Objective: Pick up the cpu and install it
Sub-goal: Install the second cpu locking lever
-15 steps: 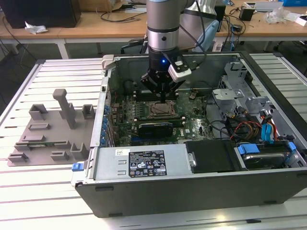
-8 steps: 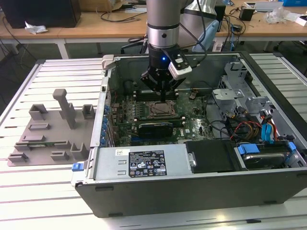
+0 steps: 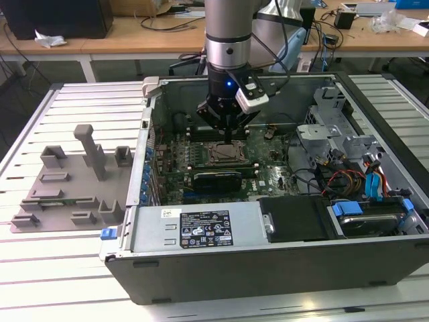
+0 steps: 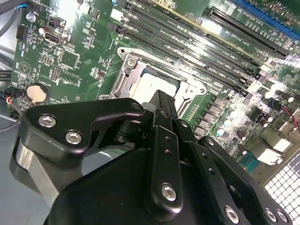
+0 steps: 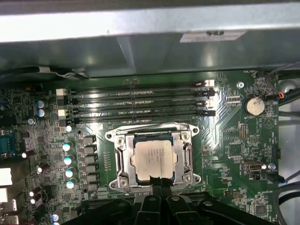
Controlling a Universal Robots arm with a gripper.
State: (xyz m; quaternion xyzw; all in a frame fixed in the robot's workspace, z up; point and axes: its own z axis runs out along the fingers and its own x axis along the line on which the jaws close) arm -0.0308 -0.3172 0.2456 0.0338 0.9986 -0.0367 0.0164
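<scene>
The cpu [image 5: 154, 158], a flat square chip with a silvery top, lies flat inside the metal-framed socket [image 5: 121, 154] of the green motherboard. My gripper [image 5: 159, 181] hangs just over the chip's edge, its black fingers pressed together with nothing between them. I cannot tell whether the tips touch the chip. In the second wrist view the shut gripper [image 4: 161, 96] covers part of the cpu [image 4: 154, 84] in its socket [image 4: 129, 70]. In the exterior view my gripper [image 3: 230, 136] stands inside the open computer case, right above the cpu [image 3: 223, 153].
Long memory slots [image 5: 140, 101] run beside the socket, with the case wall [image 5: 140, 42] beyond them. A grey moulded tray [image 3: 67, 181] lies at the exterior view's left of the case. A power supply [image 3: 194, 229], drive cage [image 3: 335, 124] and cables [image 3: 348, 181] crowd the case.
</scene>
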